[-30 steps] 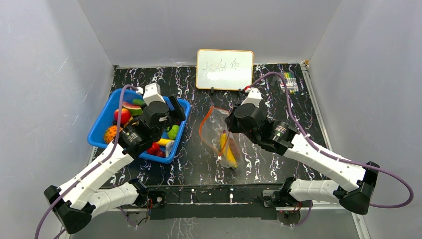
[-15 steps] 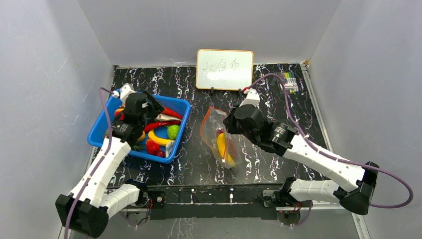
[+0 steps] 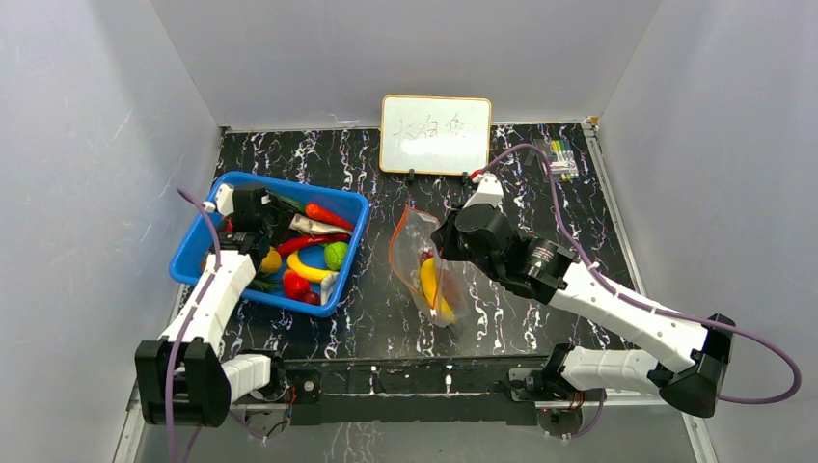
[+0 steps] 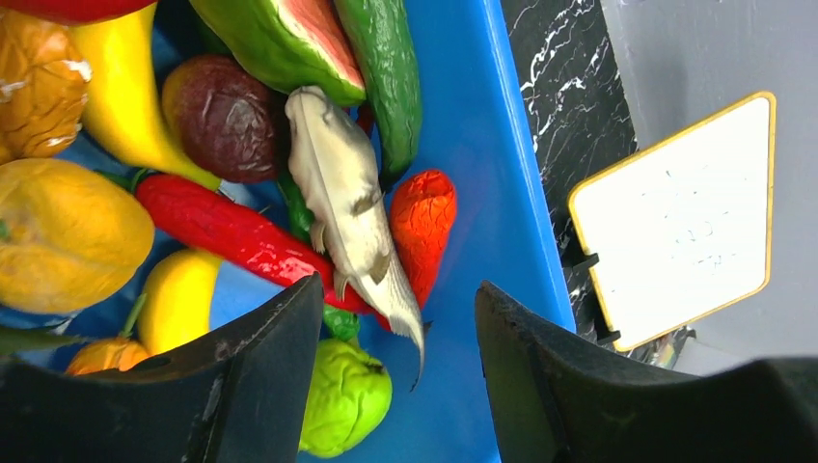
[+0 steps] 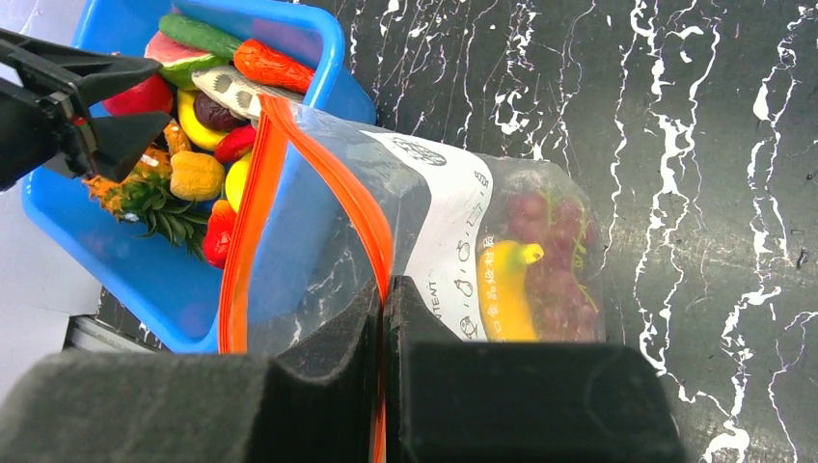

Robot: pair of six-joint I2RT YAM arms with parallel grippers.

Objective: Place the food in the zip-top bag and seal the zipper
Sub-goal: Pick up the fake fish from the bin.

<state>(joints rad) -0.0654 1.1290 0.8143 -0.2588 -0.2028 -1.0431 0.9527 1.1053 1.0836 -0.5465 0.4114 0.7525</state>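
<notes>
The clear zip-top bag (image 3: 431, 270) stands open on the table, with a yellow banana (image 5: 505, 291) and dark red grapes (image 5: 558, 253) inside. My right gripper (image 5: 384, 285) is shut on the bag's red-orange zipper (image 5: 323, 169) at the near side of the mouth and holds it up; it also shows in the top view (image 3: 447, 237). My left gripper (image 4: 397, 289) is open and empty, low over the blue basket (image 3: 192, 243). Below it lie a green round fruit (image 4: 349, 397), a red chilli (image 4: 224, 231) and a pale toy fish (image 4: 345, 198).
A whiteboard (image 3: 435, 133) stands at the back centre, with a pack of markers (image 3: 560, 160) at the back right. The basket also holds a banana (image 3: 307, 264), red berries (image 3: 295, 285) and other toy food. Grey walls close in both sides.
My left arm has swung left over the basket, from its right half to near its middle, with nothing in its jaws. My right gripper stays shut on the zipper; the bag has shifted slightly.
</notes>
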